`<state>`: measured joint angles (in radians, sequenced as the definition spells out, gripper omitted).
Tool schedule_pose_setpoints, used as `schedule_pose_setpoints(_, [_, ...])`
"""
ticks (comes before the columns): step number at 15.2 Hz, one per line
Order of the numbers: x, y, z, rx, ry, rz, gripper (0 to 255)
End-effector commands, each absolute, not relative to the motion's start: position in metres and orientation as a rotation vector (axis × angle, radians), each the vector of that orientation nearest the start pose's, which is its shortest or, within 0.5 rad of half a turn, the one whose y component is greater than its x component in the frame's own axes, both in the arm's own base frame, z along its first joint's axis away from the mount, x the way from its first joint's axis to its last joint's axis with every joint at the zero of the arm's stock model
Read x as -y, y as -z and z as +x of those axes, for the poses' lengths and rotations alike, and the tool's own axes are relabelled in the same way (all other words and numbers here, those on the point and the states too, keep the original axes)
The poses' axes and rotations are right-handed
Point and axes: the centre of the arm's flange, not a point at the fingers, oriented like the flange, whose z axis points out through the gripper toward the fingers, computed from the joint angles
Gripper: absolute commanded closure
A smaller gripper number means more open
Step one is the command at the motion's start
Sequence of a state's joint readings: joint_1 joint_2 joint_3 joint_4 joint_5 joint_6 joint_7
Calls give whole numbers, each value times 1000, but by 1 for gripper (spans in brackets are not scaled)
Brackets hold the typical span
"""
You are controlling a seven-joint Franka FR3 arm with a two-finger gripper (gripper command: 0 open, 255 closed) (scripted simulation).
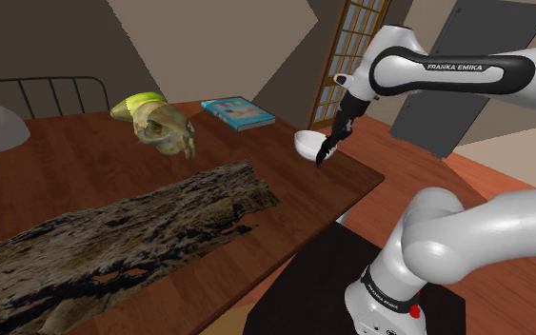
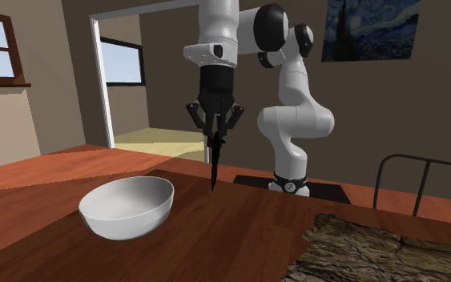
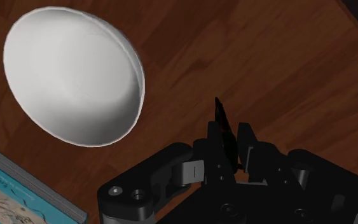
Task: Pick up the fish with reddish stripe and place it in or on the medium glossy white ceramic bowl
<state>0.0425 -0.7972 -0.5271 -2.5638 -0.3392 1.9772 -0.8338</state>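
Although it is seen almost edge-on, I can make out the fish (image 2: 214,168) as a thin dark sliver hanging nose-down from the claw (image 2: 215,138), whose two fingers are clamped on its upper end. On the wrist view the fish (image 3: 222,121) sticks out past the claw (image 3: 230,143) with a faint reddish streak along it. Its lower tip is in the air, above the desk (image 2: 239,232) and not touching it.

The white bowl (image 2: 127,207) sits upright on the desk just beside the fish, toward the second exterior view's left. The fish hangs over bare wood, outside the rim. On the shoulder view the bowl (image 1: 306,143) is near the desk's far corner, with the claw (image 1: 329,145) at its right side.

Beyond the bowl lies a blue book (image 1: 238,112). Farther along I see a tan skull-like lump (image 1: 166,131), and a long rough bark slab (image 1: 113,238) covers the near part of the desk. A dark metal chair (image 2: 424,184) stands at the desk's edge.
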Motion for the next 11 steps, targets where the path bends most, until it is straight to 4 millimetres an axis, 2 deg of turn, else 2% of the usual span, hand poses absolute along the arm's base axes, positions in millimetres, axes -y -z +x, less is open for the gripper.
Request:
schedule_pose_setpoints(1, [214,-495,314,902,245,-3048,255])
schedule_pose_setpoints(11, [316,-499,398,902,245,-3049,255])
